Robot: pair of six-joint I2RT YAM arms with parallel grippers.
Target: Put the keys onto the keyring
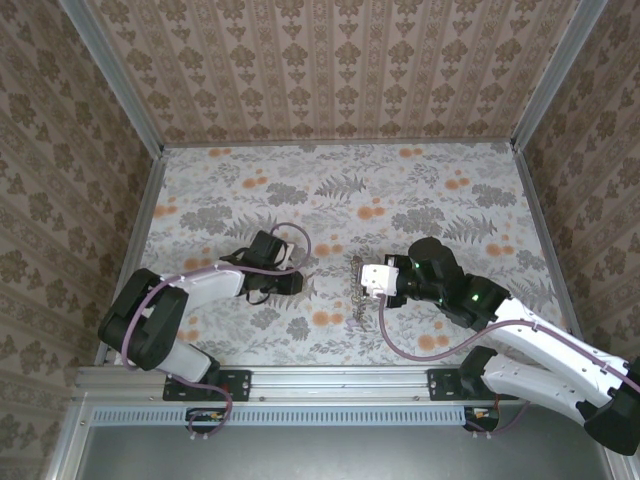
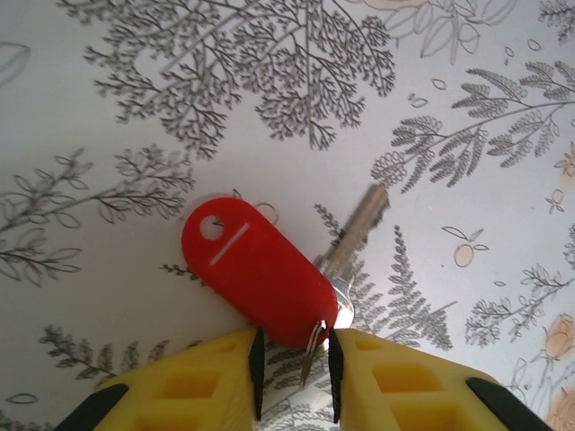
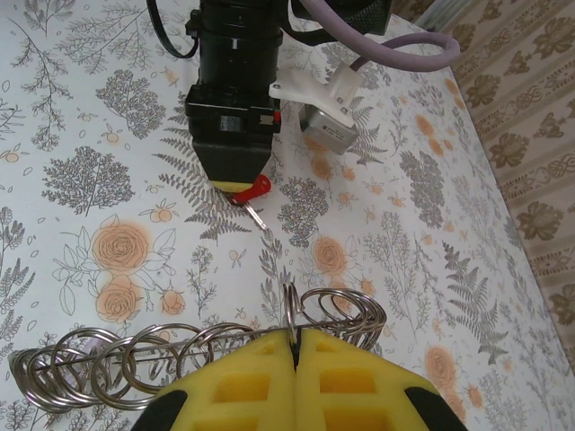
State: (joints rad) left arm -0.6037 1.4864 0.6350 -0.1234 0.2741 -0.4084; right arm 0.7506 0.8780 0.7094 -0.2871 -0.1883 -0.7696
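Your left gripper point(image 2: 294, 382) has its yellow plastic fingertips point(image 2: 193, 382) narrowly apart, straddling the thin wire loop at the end of the silver metal key with a glossy red oval plastic tag point(image 2: 256, 269). No pad visibly presses on that loop. The key lies flat on the matte floral-printed tabletop point(image 2: 108, 108). To the key's right, and apart from it, your right gripper point(image 3: 295, 359) is clamped on one ring of the chain of linked shiny steel split rings point(image 3: 108, 368). The rest of the chain strings out sideways from the fingers.

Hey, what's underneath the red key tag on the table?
A silver key lies under the red tag, its blade sticking out to the upper right. The tag covers much of the key's head.
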